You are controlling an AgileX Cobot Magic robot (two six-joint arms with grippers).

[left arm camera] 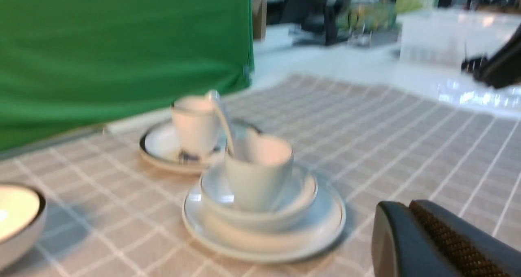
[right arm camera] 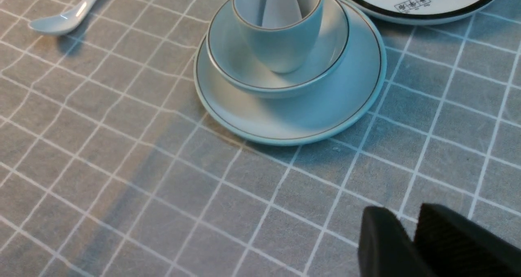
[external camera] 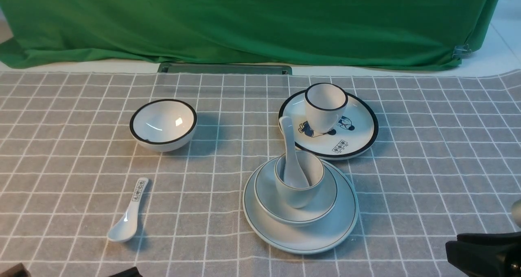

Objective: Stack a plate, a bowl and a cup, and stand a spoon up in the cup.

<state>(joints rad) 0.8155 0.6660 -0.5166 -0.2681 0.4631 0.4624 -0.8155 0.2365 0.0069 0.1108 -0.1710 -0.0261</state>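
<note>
The plain white plate (external camera: 325, 232) lies on the checked cloth at centre right. In it sits the thin-rimmed bowl (external camera: 321, 205), and the small cup (external camera: 299, 193) stands in the bowl. The plain white spoon (external camera: 290, 154) stands in the cup, handle leaning up and to the left. The right wrist view shows the same stack: plate (right arm camera: 325, 114), bowl (right arm camera: 228, 61), cup (right arm camera: 281, 49). My right gripper (right arm camera: 405, 212) hovers over bare cloth near the plate's front, jaws slightly apart and empty. My left gripper (left arm camera: 409, 205) is shut on nothing, off to the stack's left.
A black-rimmed bowl (external camera: 163, 124) stands at the left. A spoon with a marked handle (external camera: 129, 214) lies in front of it. Behind the stack, a black-rimmed cup (external camera: 325, 106) stands on a cartoon plate (external camera: 354, 138). Green cloth (external camera: 244, 20) closes the back.
</note>
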